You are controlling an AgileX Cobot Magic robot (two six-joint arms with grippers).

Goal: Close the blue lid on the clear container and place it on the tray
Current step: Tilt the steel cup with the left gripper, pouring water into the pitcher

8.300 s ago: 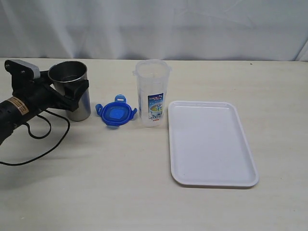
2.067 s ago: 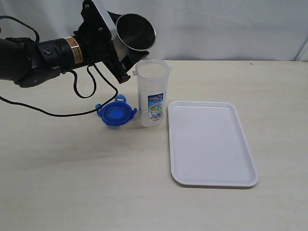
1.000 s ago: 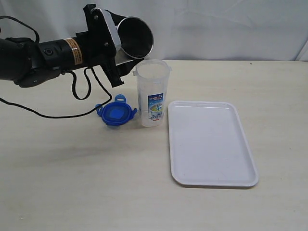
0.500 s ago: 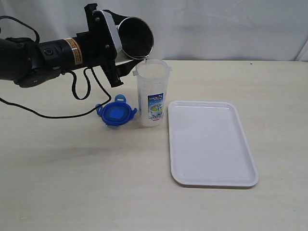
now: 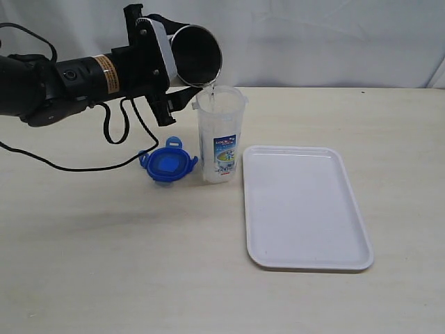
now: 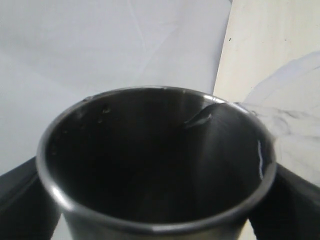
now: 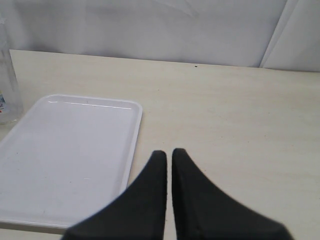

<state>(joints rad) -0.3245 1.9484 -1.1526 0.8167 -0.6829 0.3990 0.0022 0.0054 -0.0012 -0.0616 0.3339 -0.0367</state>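
Note:
The clear container (image 5: 220, 136) stands upright and uncovered just left of the white tray (image 5: 306, 209). The blue lid (image 5: 167, 164) lies flat on the table beside the container's left side. My left gripper (image 5: 182, 64) is shut on a steel cup (image 5: 197, 56), held tipped above the container's mouth, and a thin stream of water falls from its rim. The left wrist view is filled by the cup (image 6: 155, 165), with water at its lip (image 6: 200, 117). My right gripper (image 7: 168, 154) is shut and empty, hovering near the tray (image 7: 65, 150); the container's edge (image 7: 7, 95) shows there.
A black cable (image 5: 83, 163) hangs in the air from the left arm, to the left of the lid. A white curtain (image 5: 313, 35) closes the back of the table. The right arm is outside the exterior view.
The left gripper has lifted the steel cup from the table and tipped it over the container, and water now runs from its rim into the container. Lid, container, tray and right gripper have not moved.

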